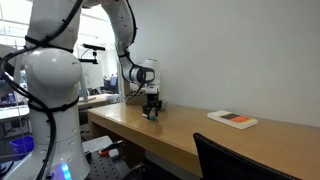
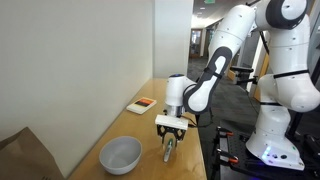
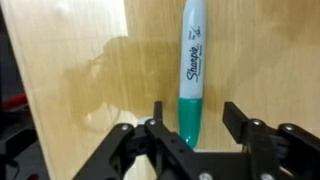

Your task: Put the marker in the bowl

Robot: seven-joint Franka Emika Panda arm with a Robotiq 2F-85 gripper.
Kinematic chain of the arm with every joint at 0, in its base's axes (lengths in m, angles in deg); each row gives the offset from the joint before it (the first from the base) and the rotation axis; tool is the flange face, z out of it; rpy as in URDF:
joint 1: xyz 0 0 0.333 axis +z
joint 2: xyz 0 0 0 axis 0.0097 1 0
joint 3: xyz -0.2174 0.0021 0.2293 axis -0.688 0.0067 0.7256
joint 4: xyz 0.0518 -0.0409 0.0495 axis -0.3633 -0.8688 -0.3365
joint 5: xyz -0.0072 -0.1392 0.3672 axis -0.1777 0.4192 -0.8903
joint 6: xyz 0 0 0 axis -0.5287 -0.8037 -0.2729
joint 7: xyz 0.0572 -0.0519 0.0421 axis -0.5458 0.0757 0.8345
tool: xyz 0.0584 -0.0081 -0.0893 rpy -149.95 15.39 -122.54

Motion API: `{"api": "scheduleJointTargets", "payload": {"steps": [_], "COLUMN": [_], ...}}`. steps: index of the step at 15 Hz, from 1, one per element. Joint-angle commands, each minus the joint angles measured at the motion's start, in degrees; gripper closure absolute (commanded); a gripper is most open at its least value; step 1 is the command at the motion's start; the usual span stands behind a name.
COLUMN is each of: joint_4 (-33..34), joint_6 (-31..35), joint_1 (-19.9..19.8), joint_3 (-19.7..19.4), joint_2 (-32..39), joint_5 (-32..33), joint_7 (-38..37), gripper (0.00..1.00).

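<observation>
The marker (image 3: pixel 192 60) is a grey Sharpie with a green cap, lying flat on the wooden table. In the wrist view its green cap end lies between my two fingers. My gripper (image 3: pixel 196 112) is open and straddles the cap, with the left finger close beside it and the right finger farther off. In an exterior view the gripper (image 2: pixel 171 133) points down at the table near its front edge, with the marker (image 2: pixel 168 150) under it. The grey bowl (image 2: pixel 120 155) sits on the table a short way from the gripper, toward the wall. The bowl does not show in the wrist view.
A brown paper bag (image 2: pixel 25 155) stands against the wall beyond the bowl. A flat book with a red band (image 2: pixel 141 106) lies farther along the table; it also shows in an exterior view (image 1: pixel 232 119). The table's front edge (image 2: pixel 195 150) runs close to the gripper.
</observation>
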Motion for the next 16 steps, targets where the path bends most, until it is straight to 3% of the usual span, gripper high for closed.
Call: {"api": "scheduleJointTargets", "payload": {"steps": [1, 6, 7, 10, 13, 16], "joint_4": [-1.63, 0.08, 0.71, 4.16, 10.28, 17.59], "joint_6": [2.16, -4.17, -6.44, -16.24, -26.28, -32.2], "joint_1": [1.98, 1.66, 1.82, 1.64, 0.85, 0.64], "joint_3": [-1.66, -1.41, -1.76, -1.97, -0.95, 0.31], "joint_2": [-1.3, -2.61, -3.29, -5.75, -6.82, -5.28], "joint_5": [1.84, 2.09, 3.33, 8.8, 15.48, 18.82], "joint_7": [-3.33, -4.3, -4.88, -7.91, -12.99, -16.73], "gripper": [0.63, 0.98, 0.94, 0.94, 0.94, 0.94]}}
